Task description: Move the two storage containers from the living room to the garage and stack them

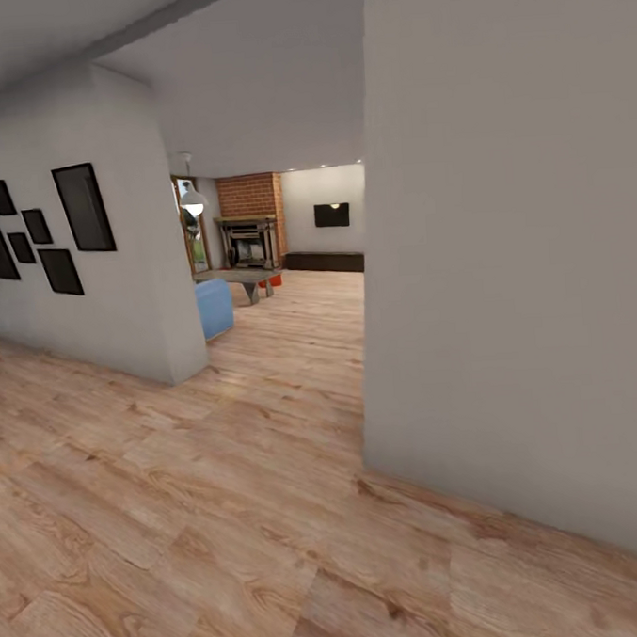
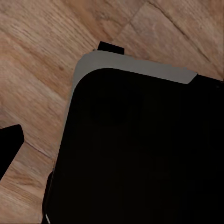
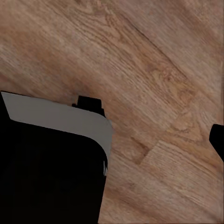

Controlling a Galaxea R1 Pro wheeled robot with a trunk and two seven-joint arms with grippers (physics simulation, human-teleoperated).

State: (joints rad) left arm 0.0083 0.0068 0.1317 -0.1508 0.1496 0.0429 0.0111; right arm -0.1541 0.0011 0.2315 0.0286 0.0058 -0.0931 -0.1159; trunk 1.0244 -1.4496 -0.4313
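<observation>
While still in the hallway, facing the living room (image 1: 287, 264) beyond the wall (image 1: 512, 250): task barely begun, judging by the scene. One red-orange container (image 1: 275, 280) glimpsed far ahead by the coffee table (image 1: 245, 278) and fireplace (image 1: 250, 240), well apart from both grippers; second container, garage trip and stacking all left. Wrist views aimed down at plank floor (image 3: 154, 60) and dark robot base (image 2: 140, 154); finger spread cannot be told; nothing seen held.
</observation>
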